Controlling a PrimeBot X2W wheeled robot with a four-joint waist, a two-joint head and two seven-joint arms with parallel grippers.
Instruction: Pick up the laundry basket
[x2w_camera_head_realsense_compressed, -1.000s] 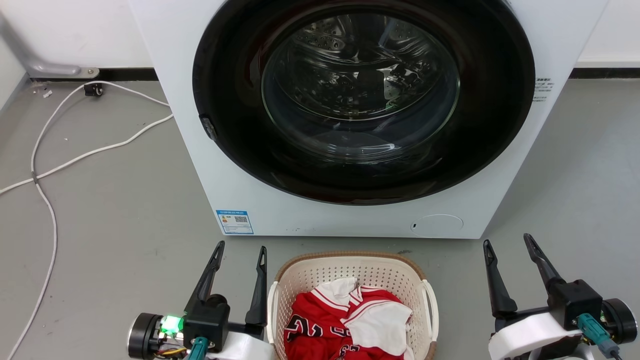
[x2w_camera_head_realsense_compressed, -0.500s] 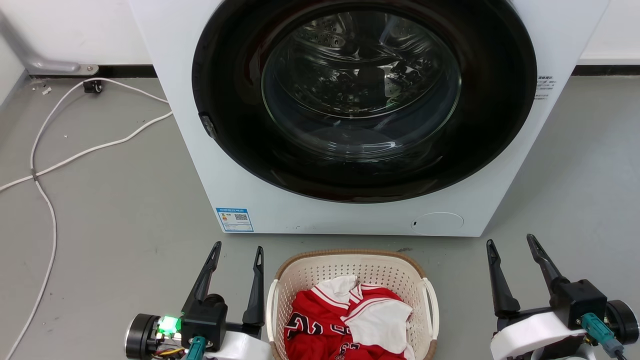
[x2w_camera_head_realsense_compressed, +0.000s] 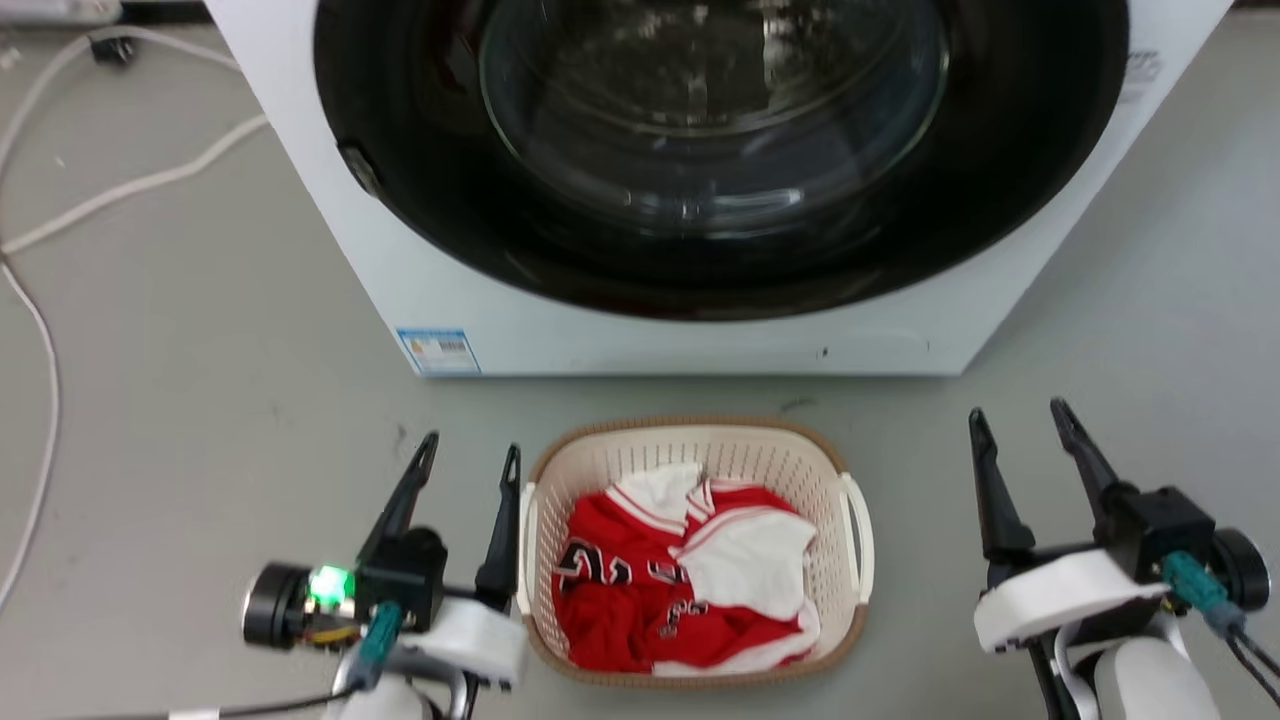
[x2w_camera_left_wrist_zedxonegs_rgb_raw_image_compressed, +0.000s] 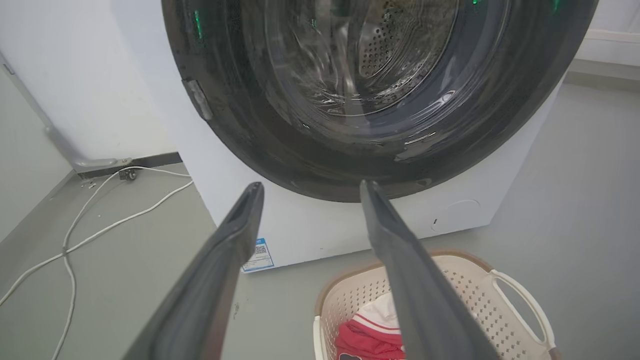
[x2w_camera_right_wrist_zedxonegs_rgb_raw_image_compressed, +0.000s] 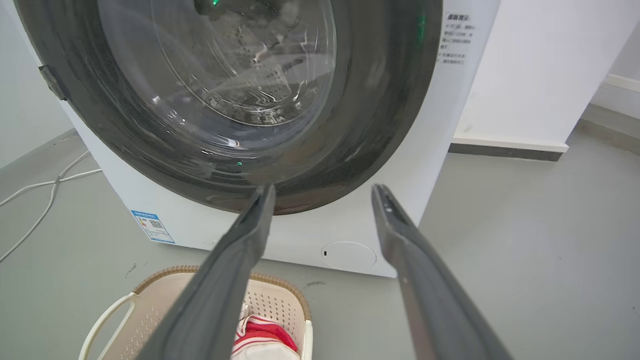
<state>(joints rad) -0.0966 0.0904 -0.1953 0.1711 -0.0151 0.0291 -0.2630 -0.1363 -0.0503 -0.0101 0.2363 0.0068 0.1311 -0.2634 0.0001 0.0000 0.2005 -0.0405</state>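
Head view puts the laundry basket (x2w_camera_head_realsense_compressed: 640, 462) on the floor (x2w_camera_head_realsense_compressed: 200, 400) between the spread left pincer (x2w_camera_head_realsense_compressed: 471, 448), just beside its handle (x2w_camera_head_realsense_compressed: 524, 525), and spread right pincer (x2w_camera_head_realsense_compressed: 1016, 411) farther off, apparently flanking it for lifting.

Holds the left gripper (x2w_camera_head_realsense_compressed: 472, 444) at the lower left of the head view, its 2 long dark fingers (x2w_camera_head_realsense_compressed: 503, 530) spread apart with nothing between them, tips leaning slightly right. Shows a green light (x2w_camera_head_realsense_compressed: 328, 585) lit on the left wrist, beside a white wrist cover (x2w_camera_head_realsense_compressed: 470, 640). Carries the right gripper (x2w_camera_head_realsense_compressed: 1016, 410) at the lower right, likewise parted and empty, tips leaning slightly left. Bears a teal plug (x2w_camera_head_realsense_compressed: 1190, 585) at the right wrist, with the pale forearm (x2w_camera_head_realsense_compressed: 1150, 685) below. Presents each finger pair in its wrist view as an open V rising from the bottom edge.
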